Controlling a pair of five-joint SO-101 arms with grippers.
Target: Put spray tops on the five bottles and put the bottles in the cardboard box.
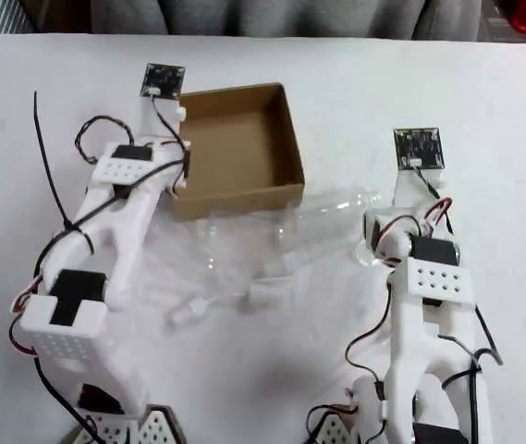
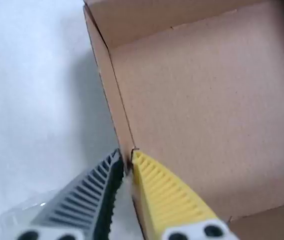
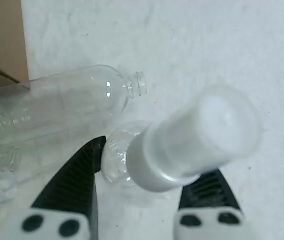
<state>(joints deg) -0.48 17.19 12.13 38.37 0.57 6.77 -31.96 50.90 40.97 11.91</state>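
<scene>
Near the table's far edge, centre: box (image 1: 239, 148), open side up, no bottle in it yet. Left gripper (image 2: 126, 159): pinching the box wall facing the left edge, one finger inside, one outside, likely to steady it for loading. Right gripper (image 3: 151, 160): toward the right edge, clamped on a bottle (image 3: 114, 160) with top (image 3: 206, 127) fitted; long axis steeply raised, top uppermost, probably ready for boxing. Uncapped bottle (image 3: 77, 97): lying just before the box, neck toward the right edge. Other bottles (image 1: 216, 259): heaped mid-table
</scene>
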